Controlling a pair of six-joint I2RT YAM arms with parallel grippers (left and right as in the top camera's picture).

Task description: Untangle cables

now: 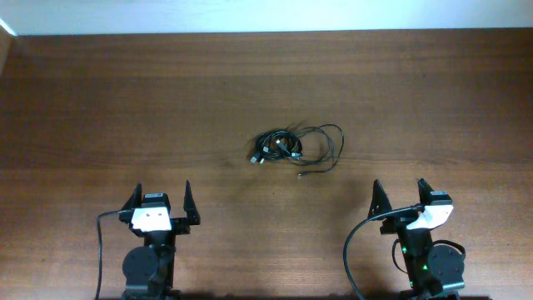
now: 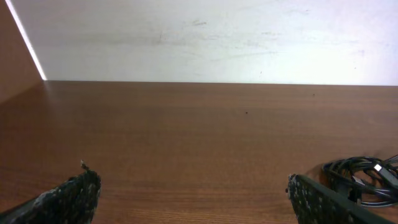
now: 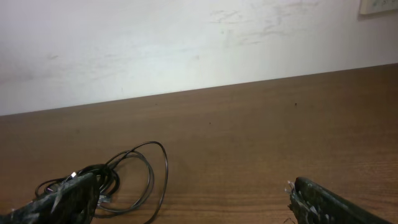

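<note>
Bare table (image 1: pixel 125 100) all around cables (image 1: pixel 293 146)

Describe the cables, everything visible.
The cables are thin black cords with small plugs, tangled in one loose clump. Tight loops bunch on the left, one wider loop spreads right, and a plug end trails toward the near edge. They lie flat on the wood table, near its middle; nothing else touches them.

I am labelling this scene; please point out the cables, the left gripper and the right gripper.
cables (image 1: pixel 281 147), overhead view, on the dense knot.
left gripper (image 1: pixel 162 188), overhead view, midway between its open fingertips.
right gripper (image 1: pixel 400 184), overhead view, midway between its open fingertips.
</note>
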